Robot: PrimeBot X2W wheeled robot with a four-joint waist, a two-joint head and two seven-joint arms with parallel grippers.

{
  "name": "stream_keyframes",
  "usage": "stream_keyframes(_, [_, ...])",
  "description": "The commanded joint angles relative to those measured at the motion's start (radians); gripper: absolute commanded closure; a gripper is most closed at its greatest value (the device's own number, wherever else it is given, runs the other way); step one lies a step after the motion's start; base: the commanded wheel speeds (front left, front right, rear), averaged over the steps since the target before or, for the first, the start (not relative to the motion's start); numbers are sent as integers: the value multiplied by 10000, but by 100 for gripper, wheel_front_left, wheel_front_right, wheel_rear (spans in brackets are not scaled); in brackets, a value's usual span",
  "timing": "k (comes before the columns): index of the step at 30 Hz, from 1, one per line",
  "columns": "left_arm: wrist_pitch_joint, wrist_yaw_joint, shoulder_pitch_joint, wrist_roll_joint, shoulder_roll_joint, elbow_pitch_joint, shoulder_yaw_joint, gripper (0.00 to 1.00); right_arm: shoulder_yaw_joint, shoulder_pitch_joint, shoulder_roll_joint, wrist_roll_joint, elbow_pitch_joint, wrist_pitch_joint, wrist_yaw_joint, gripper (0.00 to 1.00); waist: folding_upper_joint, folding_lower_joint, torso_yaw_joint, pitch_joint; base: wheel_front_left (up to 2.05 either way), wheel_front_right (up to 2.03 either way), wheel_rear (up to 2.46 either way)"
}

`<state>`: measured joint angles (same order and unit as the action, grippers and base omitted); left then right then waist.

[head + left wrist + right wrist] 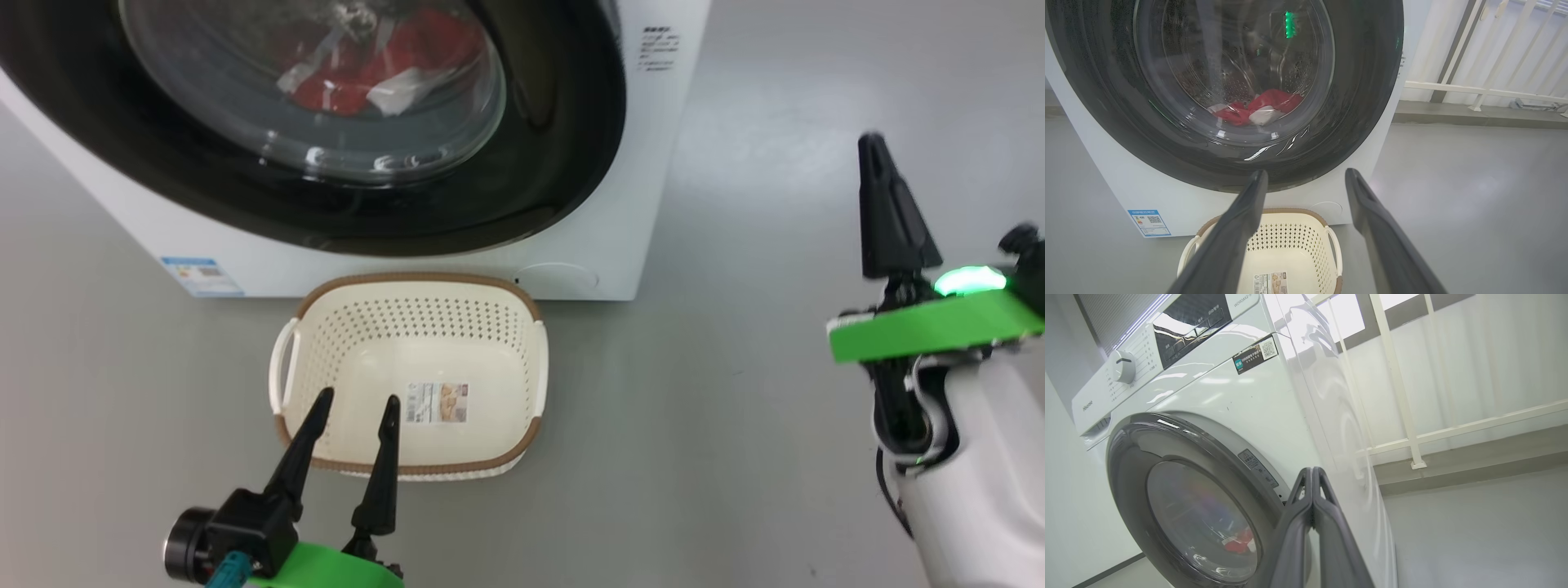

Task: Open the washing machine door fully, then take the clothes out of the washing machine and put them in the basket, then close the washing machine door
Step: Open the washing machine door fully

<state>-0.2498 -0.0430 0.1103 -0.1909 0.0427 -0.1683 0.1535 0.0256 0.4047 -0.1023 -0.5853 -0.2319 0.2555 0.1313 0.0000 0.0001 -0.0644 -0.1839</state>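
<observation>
Some clothes (331, 94) show dimly behind the washing machine door (563, 122).

Smooth grey floor (735, 425) with soft glare, bounded at its far edge by a raised grey kerb (1474, 457) carrying a white railing (1494, 420), pale wall (1494, 355) and bright window (1349, 316) behind.

Door (563, 122) slightly ajar; red clothes (408, 57) inside; basket (522, 392) empty.
</observation>
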Motion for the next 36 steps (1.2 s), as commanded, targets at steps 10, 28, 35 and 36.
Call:
stream_keyframes(10, [-120, 243, 848, -449, 76, 417, 297, 0, 1233, 2372, -1054, -2271, -679, 63, -6, 100, 0, 0, -1127, -1155, 0, 0, 0])
stream_keyframes(28, [-120, 460, 1647, -883, 76, 591, 886, 0, 3162, 5350, -2818, -7023, -1210, -1877, -6, 100, 0, 0, -1991, -2516, 0, 0, 0])
stream_keyframes(35, [-120, 514, 1950, -1060, 76, 638, 1147, 0, 3373, 6130, -3351, -8420, -1260, -3304, -6, 100, 0, -1, -2243, -2899, 0, 0, 0])
stream_keyframes(36, [-120, 516, 1988, -1081, 76, 639, 1162, 0, 3406, 6229, -3428, -8569, -1252, -3522, -6, 100, 0, -1, -2276, -2943, 0, 0, 0])
